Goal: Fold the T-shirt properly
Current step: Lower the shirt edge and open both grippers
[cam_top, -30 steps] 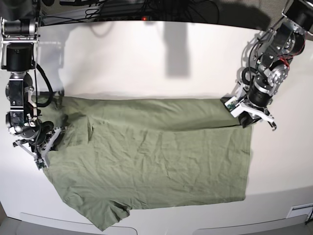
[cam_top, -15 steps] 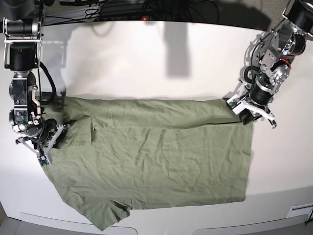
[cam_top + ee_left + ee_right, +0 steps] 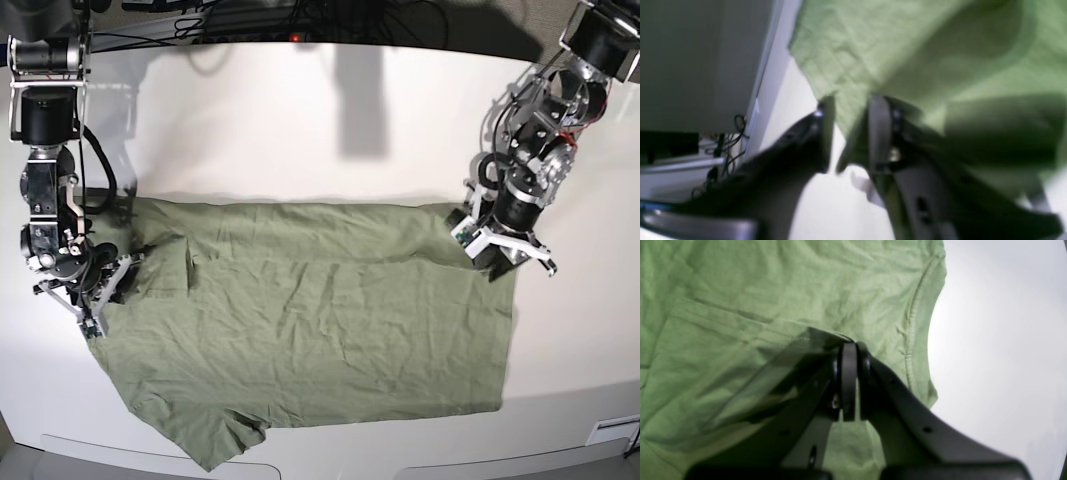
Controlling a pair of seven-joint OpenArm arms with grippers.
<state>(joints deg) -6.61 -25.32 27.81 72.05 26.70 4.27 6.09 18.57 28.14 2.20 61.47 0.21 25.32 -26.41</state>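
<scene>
The sage-green T-shirt [image 3: 320, 320] lies spread and wrinkled on the white table [image 3: 300, 120]. One sleeve points to the front edge, the hem is at the right. My left gripper [image 3: 505, 258] sits at the hem's far right corner. In the left wrist view its jaws [image 3: 851, 103] stand apart, with the shirt's edge [image 3: 907, 43] between them. My right gripper [image 3: 100, 300] is at the shirt's far left edge near the upper sleeve. In the right wrist view it [image 3: 848, 346] is shut, pinching a fold of the shirt [image 3: 756, 290].
Cables and equipment [image 3: 250, 20] run along the table's far edge. The table's front edge has a lip [image 3: 130, 450] just below the lower sleeve. Bare table lies behind the shirt and to its right [image 3: 580, 330].
My left gripper has swung left and down with the hem corner, and is letting it go. My right gripper has barely moved, still shut on the shirt's left edge.
</scene>
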